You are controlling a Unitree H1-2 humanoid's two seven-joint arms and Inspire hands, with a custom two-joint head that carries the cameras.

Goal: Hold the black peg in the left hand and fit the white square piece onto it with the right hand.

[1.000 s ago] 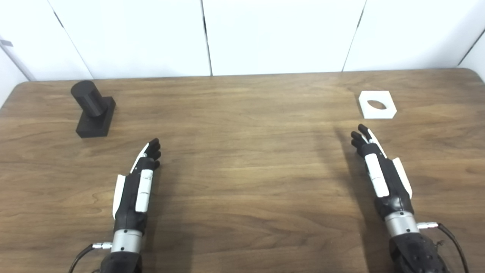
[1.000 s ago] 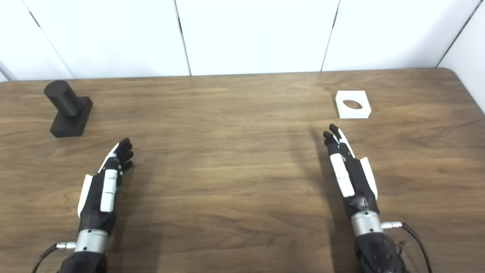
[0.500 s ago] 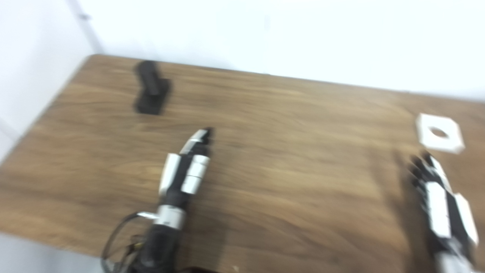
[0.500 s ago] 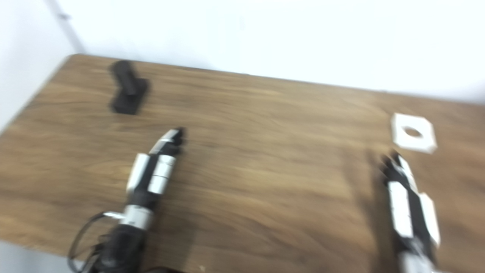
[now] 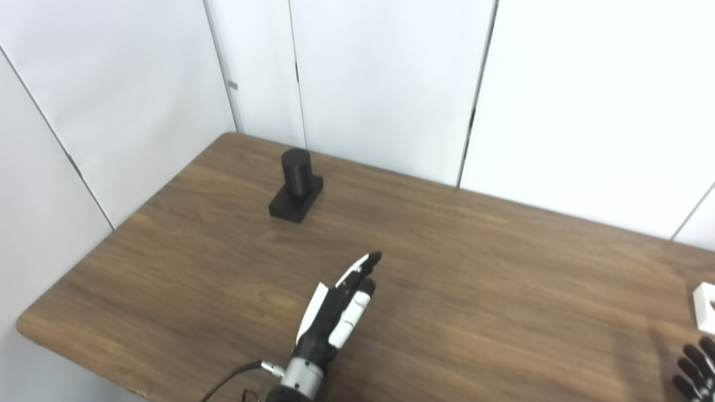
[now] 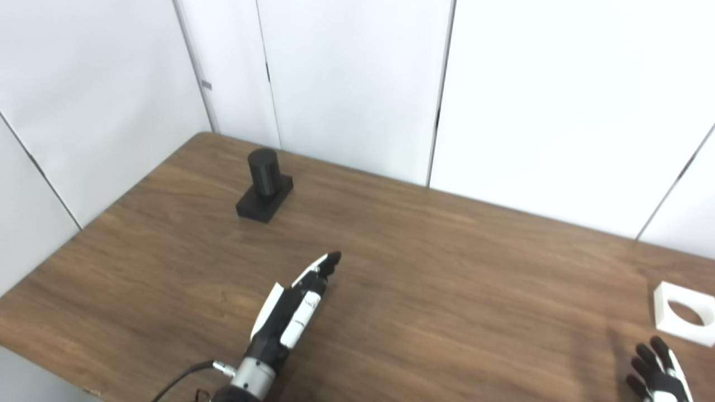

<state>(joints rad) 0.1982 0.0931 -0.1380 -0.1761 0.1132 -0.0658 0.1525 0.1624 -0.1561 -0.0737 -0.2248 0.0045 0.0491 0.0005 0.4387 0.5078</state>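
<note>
A wooden table with a dark grain fills the scene, backed by white wall panels that meet at the far left corner.

The black peg stands upright near the far left corner of the table: a short round cylinder rising from a flat rectangular base that rests on the wood. Nothing touches it.

The left hand reaches in from the bottom edge and hovers over the middle of the near part of the table, well apart from the peg. Its fingers are stretched out straight and close together, pointing up and to the right, and they hold nothing. A cable runs off from the wrist toward the bottom edge.

The white square piece lies flat on the table at the far right, its round hole facing up; in the left eye view it is cut off by the picture's edge. The right hand shows only at the bottom right corner, just below the white piece without touching it. Its dark fingers are spread apart and empty.
</note>
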